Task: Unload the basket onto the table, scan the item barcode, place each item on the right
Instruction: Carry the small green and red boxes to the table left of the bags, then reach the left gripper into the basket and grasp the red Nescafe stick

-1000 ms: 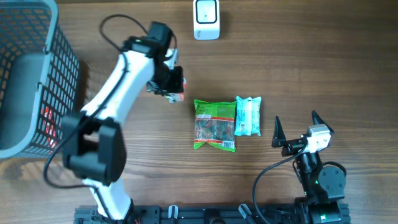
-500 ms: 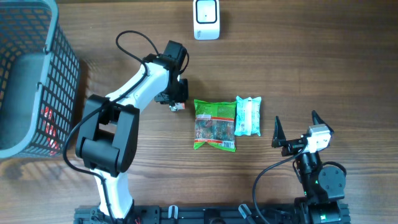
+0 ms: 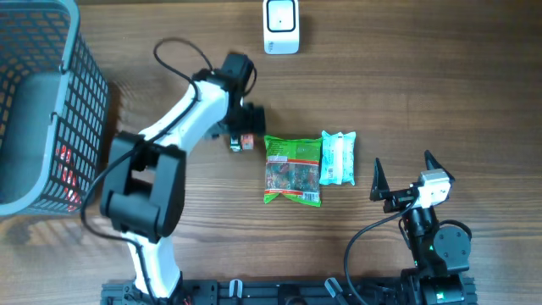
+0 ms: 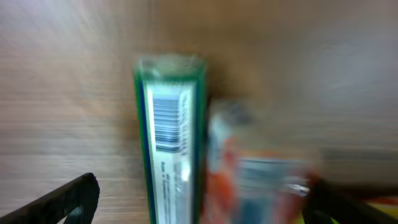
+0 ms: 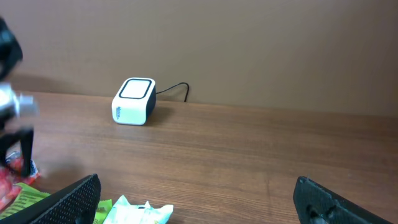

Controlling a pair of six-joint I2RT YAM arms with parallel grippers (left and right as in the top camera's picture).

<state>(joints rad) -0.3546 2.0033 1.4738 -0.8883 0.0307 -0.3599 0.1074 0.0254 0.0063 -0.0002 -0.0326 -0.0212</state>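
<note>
A small red and white item [image 3: 246, 142] lies on the table just left of a green snack packet [image 3: 292, 169]. My left gripper [image 3: 243, 131] hovers right over it. The left wrist view is blurred: the red item [image 4: 255, 180] sits between the wide-apart fingers of the left gripper [image 4: 205, 202], which is open. Beside it is a green-edged pack with a white barcode label [image 4: 171, 143]. The white scanner [image 3: 281, 25] stands at the table's far edge and also shows as the scanner [image 5: 133, 101]. My right gripper [image 3: 402, 176] rests open and empty at the near right, seen as the right gripper [image 5: 199, 199].
A teal packet [image 3: 337, 158] lies against the green packet's right side, its top showing as the teal packet [image 5: 134, 214]. A grey wire basket [image 3: 38, 102] with something red inside fills the left edge. The scanner's cable [image 5: 177, 88] trails off behind it.
My left gripper came down and opened its jaws. The red item it held now lies on the table. The right arm has not moved.
</note>
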